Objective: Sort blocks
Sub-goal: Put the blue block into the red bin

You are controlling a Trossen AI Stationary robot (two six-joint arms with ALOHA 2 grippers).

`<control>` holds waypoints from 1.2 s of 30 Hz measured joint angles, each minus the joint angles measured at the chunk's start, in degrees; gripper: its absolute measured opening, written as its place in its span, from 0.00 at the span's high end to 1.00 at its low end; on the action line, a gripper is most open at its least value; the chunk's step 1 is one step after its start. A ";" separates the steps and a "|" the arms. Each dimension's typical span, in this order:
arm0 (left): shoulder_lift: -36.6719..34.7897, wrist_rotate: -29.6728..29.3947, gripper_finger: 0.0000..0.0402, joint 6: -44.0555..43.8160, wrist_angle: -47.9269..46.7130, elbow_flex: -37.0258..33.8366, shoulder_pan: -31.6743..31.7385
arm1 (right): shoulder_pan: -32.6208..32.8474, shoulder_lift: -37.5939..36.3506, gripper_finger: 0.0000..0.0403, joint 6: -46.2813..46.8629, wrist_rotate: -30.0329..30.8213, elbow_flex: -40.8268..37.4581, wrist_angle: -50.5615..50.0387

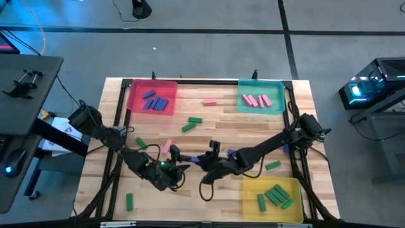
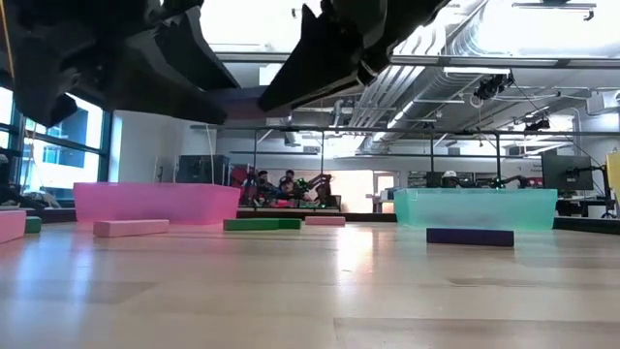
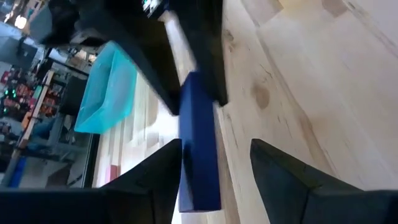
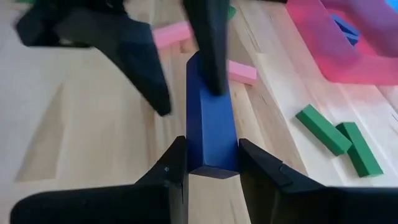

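A blue block (image 1: 193, 162) hangs above the table's middle, near the front, between my two grippers. My right gripper (image 4: 212, 148) comes from the right and is shut on one end of it. My left gripper (image 3: 214, 149) comes from the left and stands open astride the block's other end (image 3: 198, 180). In the low view both grippers show at the top, well above the wood. Loose green blocks (image 1: 191, 123) and pink blocks (image 1: 210, 101) lie flat on the table. My right gripper pinches the blue block's near end (image 4: 211, 158) between its two fingers, on the block's two long sides. The block juts straight out beyond the fingertips toward the left gripper, roughly level and lifted clear of the table. My left gripper: one finger (image 3: 163, 171) lies close along the block's side, the other stands well apart; whether it touches, I cannot tell.
At the far edge, a pink tray (image 1: 135, 88) holds blue blocks and a teal tray (image 1: 280, 88) holds pink ones. A yellow tray (image 1: 252, 187) at the front right holds green blocks. A purple block (image 2: 470, 237) lies near the right side.
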 joint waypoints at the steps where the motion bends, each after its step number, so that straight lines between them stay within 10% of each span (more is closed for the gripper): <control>1: -0.02 -0.28 0.55 -0.83 0.07 0.00 0.09 | 0.05 0.00 0.81 -0.05 -0.02 0.00 0.21; 16: 0.16 0.41 0.93 -6.28 0.46 0.00 2.31 | 0.09 0.00 0.87 -0.39 -0.02 0.00 0.15; 23: -0.38 -0.06 0.94 -11.05 -1.25 0.00 1.96 | 0.05 -0.10 0.78 1.45 -1.54 0.04 -1.16; 36: -15.92 -2.74 0.94 -45.30 -41.19 0.00 12.72 | 4.64 -0.72 0.74 16.42 5.43 -0.04 -18.00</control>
